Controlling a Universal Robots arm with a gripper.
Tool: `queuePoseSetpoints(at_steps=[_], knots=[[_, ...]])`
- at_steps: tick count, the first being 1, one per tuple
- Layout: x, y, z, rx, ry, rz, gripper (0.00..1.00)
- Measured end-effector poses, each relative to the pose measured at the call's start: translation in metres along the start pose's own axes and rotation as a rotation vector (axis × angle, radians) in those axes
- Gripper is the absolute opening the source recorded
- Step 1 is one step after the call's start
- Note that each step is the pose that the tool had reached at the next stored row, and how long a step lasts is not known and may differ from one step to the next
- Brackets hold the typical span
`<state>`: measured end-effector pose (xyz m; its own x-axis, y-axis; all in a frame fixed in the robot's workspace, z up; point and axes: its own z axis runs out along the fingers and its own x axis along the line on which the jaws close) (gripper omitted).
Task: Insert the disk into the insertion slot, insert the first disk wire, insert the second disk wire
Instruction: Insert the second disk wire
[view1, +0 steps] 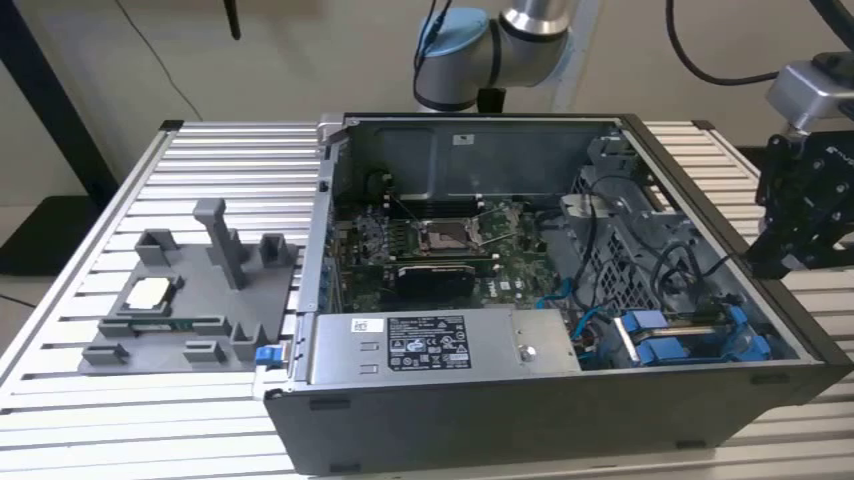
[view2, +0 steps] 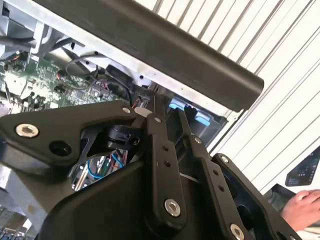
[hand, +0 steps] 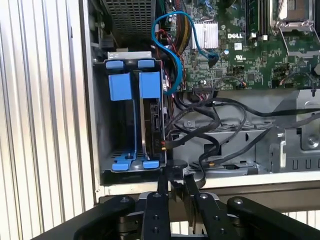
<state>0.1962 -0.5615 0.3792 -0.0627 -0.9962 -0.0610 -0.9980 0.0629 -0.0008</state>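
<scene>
First wrist view: the disk is seen stood on edge in the drive bay at a corner of the open case, just beside a second blue carrier. Close by it, black cables are looped, and one end is laid against its edge; whether that end is plugged in cannot be told. The pincer is held over the case rim near the bay, its fingers drawn nearly together with a narrow gap, and the end of a black cable is seen pinched. The case is set on a slatted counter, with a grey fixture on the exterior view's left.
</scene>
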Motion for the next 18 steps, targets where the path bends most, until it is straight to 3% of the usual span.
queuePoseSetpoints(at_steps=[8, 10, 15, 18], knots=[[-0.0001, -0.0028, 0.0035, -0.0004, -0.0002, -0.006, 0.27], [-0.0001, -0.0028, 0.0035, -0.0004, -0.0002, -0.006, 0.18], [-0.0001, -0.0028, 0.0034, -0.0005, -0.0007, -0.006, 0.16], [-0.0005, -0.0004, -0.0030, -0.0006, -0.0049, -0.006, 0.16]])
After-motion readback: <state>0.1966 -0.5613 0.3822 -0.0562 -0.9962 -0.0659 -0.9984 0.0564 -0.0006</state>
